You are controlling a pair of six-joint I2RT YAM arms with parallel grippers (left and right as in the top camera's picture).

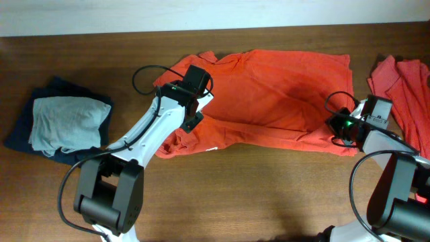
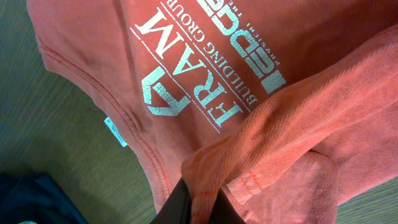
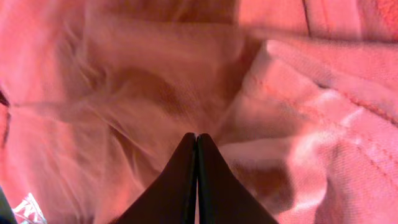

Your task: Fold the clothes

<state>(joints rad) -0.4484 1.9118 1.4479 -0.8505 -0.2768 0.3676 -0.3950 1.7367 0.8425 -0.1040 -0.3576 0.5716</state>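
Overhead, your orange-red T-shirt [image 1: 269,94] lies spread mid-table, left gripper [image 1: 191,121] at its 8 o'clock, right gripper [image 1: 334,126] at 4 (probably placed for one fold); left wrist: jaws pinching a hemmed fold; right wrist: jaws pressed together, catch unclear.

White, cracked print on the orange-red T-shirt [image 2: 81,43] shows in the left wrist view, where it lies turned and upside down. The word "FRAM" [image 2: 186,84] stands in large serif capitals, with a smaller line "BUILDING GROUP" [image 2: 217,62] just beside it. Next to that runs a row of heavy block letters [image 2: 239,31], cut off by the frame edge; it seems to read "EDGE". The tiny line along it is too small to read. A small pale tag [image 2: 115,132] at the shirt's seam carries print that cannot be made out.
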